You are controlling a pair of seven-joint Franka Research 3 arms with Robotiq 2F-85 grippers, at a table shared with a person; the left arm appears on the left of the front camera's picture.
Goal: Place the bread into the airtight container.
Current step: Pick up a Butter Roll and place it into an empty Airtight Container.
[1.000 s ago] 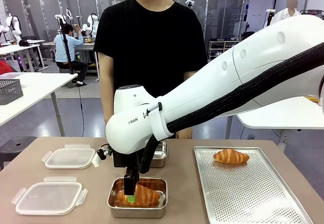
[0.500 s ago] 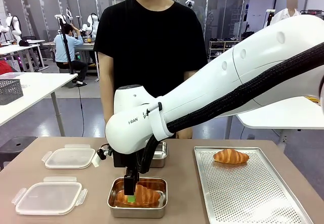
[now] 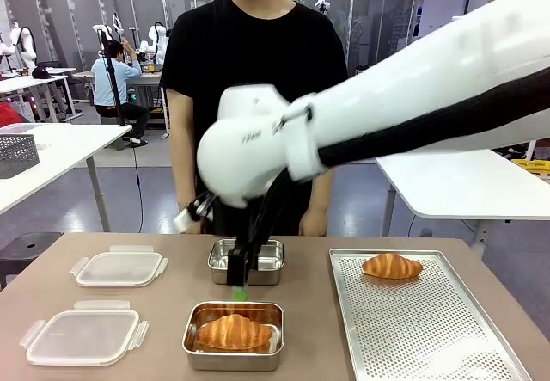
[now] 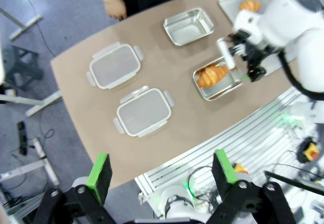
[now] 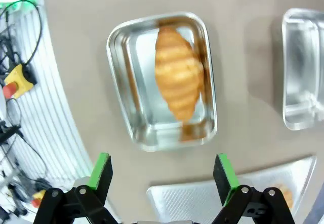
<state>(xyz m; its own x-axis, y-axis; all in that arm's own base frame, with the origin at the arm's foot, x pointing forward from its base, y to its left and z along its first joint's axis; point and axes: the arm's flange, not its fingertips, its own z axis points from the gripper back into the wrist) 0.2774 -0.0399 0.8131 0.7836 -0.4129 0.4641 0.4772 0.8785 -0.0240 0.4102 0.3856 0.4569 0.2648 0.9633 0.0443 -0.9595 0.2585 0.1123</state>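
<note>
- Near container (image 3: pixel 232 361): shiny bare metal; its inner walls mirror the bread (image 3: pixel 234 333), whose crust is golden-brown, ridged and faintly glossy.
- Far container (image 3: pixel 219 273): polished metal of the same kind, bright reflections on its walls.
- Tray (image 3: pixel 421 329): duller metal sheet, perforated all over with fine holes.
- Two lids (image 3: pixel 82 336): milky translucent plastic, smooth.
- Desk (image 3: pixel 318 347): brown top, smooth and matt.
- Right arm (image 3: pixel 412 89): glossy white shell.
- Right gripper (image 5: pixel 161 168): matt black body with matt green pads (image 5: pixel 103 169).
- Person's shirt (image 3: pixel 258 63): black matt cloth.

Bright, even light — arm motion-blurred
</note>
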